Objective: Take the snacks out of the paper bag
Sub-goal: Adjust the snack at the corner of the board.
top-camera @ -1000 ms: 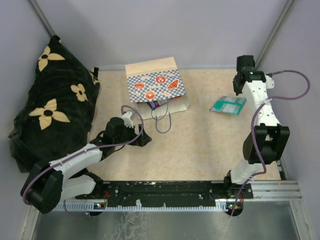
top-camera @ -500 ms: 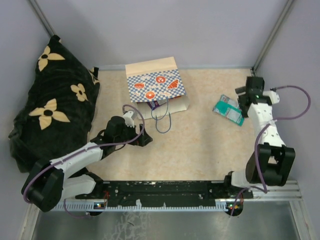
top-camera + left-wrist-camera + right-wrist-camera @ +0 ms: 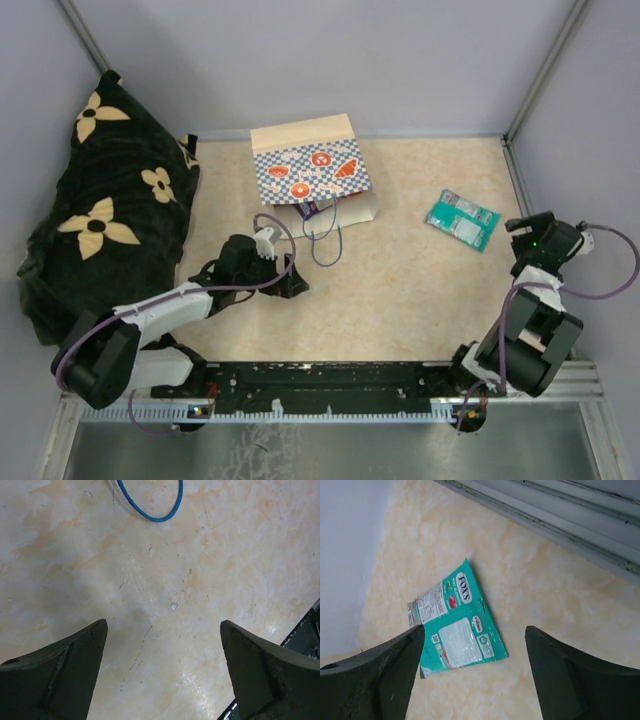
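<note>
The paper bag [image 3: 312, 175], cream with blue checks and orange ovals, lies on its side at the back middle, its mouth facing the front. One blue cord handle [image 3: 325, 245] [image 3: 150, 505] trails onto the table. Something purple [image 3: 314, 209] shows at the bag's mouth. One teal snack pouch [image 3: 461, 220] [image 3: 455, 630] lies flat on the table at the right. My right gripper [image 3: 522, 228] [image 3: 475, 628] hovers open just right of that pouch, holding nothing. My left gripper [image 3: 288, 280] [image 3: 163, 622] is open low over bare table, just in front of the handle.
A black cloth with cream flowers [image 3: 100, 220] is heaped along the left side. Grey walls close in the back and both sides. A metal wall rail [image 3: 545, 515] runs near the right gripper. The arms' black base rail [image 3: 330, 378] lines the near edge.
My right gripper has opened and swung from the back right down to the middle right. The teal pouch now lies on the table. The left arm has barely shifted.
</note>
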